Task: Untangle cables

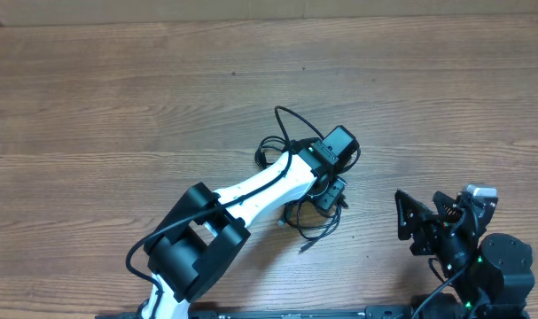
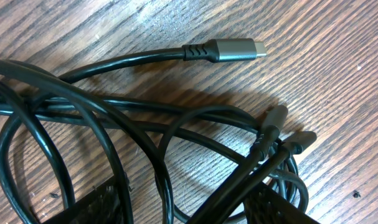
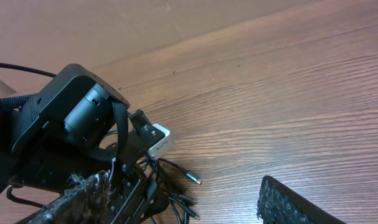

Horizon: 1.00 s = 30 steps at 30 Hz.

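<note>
**Sam:** Where are the cables (image 1: 297, 223) for you right now?

**Mia:** They lie in a messy black pile near the middle of the wooden table (image 1: 118, 89). Your left gripper (image 1: 329, 193) is right on top of them.

**Sam:** Is your left pincer squeezing one?

**Mia:** No. In your left wrist view its two fingers (image 2: 95, 208) sit wide apart at the bottom, and loops of cable run across the gap between them. Two thin plug ends poke out by the right-hand finger. One cable goes off on its own at the top and ends in a silver plug (image 2: 235, 48) lying flat on the wood.

**Sam:** And your other arm?

**Mia:** Your right gripper (image 1: 412, 226) is down by the near right edge, away from the pile. Its fingers are spread wide with nothing between them. From its camera you can see the left arm's silver wrist camera (image 3: 76, 115) over the cables, and a plug tip (image 3: 193, 179) sticking out toward the bare wood.
</note>
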Each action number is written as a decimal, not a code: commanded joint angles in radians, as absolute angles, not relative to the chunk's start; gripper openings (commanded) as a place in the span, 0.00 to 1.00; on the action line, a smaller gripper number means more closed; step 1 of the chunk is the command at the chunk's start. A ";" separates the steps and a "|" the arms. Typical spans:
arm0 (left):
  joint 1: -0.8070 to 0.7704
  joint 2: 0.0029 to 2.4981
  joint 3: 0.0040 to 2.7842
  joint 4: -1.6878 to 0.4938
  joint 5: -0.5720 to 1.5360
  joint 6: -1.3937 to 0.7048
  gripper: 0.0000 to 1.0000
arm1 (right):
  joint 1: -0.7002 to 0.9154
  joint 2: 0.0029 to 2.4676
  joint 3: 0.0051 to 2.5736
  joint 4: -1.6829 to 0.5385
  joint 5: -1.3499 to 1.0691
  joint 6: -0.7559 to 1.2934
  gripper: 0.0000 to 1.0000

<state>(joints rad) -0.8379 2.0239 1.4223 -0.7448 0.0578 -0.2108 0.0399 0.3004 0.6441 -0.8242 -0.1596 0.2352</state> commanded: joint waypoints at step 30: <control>-0.837 2.025 1.395 -0.724 0.048 -0.182 0.04 | 0.038 0.297 0.640 -0.822 -0.159 0.235 0.75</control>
